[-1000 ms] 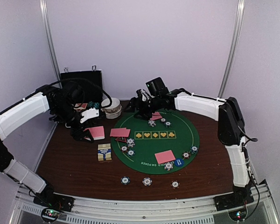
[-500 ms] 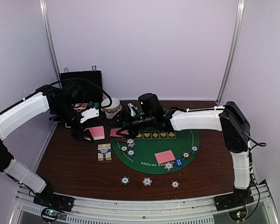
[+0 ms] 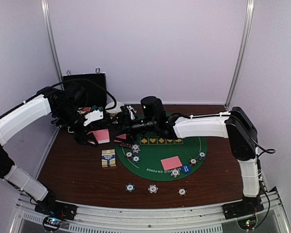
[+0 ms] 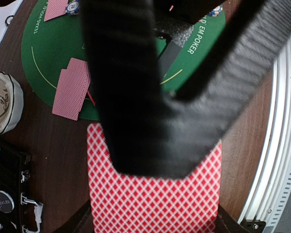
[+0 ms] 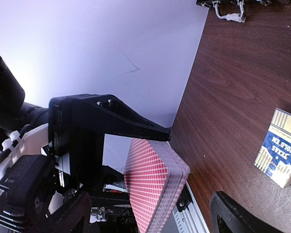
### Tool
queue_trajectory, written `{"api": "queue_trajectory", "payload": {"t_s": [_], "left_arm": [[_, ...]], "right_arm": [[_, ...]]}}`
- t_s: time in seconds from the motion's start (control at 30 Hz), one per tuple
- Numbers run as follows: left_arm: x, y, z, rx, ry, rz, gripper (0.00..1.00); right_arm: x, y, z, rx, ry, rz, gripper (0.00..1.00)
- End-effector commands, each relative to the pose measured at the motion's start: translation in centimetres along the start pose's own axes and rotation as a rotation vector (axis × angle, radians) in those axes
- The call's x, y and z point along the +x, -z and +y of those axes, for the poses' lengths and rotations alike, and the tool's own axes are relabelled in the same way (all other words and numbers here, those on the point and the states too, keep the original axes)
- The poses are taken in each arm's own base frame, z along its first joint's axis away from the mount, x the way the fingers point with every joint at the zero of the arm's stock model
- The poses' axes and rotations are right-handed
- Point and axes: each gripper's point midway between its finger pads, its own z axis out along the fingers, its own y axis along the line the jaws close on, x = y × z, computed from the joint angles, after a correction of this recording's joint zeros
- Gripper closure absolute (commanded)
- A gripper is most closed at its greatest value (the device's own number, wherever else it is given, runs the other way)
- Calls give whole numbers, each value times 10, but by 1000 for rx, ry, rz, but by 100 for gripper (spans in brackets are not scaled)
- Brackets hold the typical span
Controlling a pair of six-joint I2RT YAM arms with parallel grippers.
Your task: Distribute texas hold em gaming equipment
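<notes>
My left gripper (image 3: 94, 138) is shut on a deck of pink-backed playing cards (image 3: 101, 136), held well above the table left of the mat. That deck (image 4: 155, 199) fills the bottom of the left wrist view, with a blurred black finger of the other arm across it. My right gripper (image 3: 117, 127) has reached over toward the deck (image 5: 153, 187) and stands open (image 5: 150, 216), its fingertips still short of it. Two cards (image 3: 171, 162) lie on the mat, two more (image 4: 72, 90) at its left edge. Striped chips (image 3: 132, 156) (image 3: 175, 172) sit beside them.
The round green felt mat (image 3: 194, 138) covers the table's middle. A blue card box (image 3: 108, 158) (image 5: 279, 153) lies left of it. Three chips (image 3: 153, 188) line the front. The black case (image 3: 85, 85) and a white bowl (image 4: 2, 104) stand at the back left.
My right arm has swung left from the far side of the mat toward the deck in the left gripper, its jaws opening wider. The left gripper has kept hold and barely moved.
</notes>
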Motion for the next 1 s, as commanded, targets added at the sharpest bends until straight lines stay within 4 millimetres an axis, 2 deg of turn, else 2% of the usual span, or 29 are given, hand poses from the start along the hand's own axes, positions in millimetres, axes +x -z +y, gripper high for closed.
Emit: {"api": "queue_trajectory", "payload": {"t_s": [0.0,0.17,0.57,0.73,0.97], "left_arm": [[-15,6,4,-8,-13,-52,100],[-17,7,5,-9,-14,-56,100],[-21,8,6,-4,-15,-68,100],[-22,7,7,0,-13,-69,100],[-22,7,6,1,-11,-68,100]], "right_arm": [[5,-12,20,-65,22,35,12],[12,-27,19,-75,10,72,12],[16,-52,15,-94,-18,128,12],[18,-58,12,-86,-28,152,12],[17,-59,-5,-56,-64,168,16]]}}
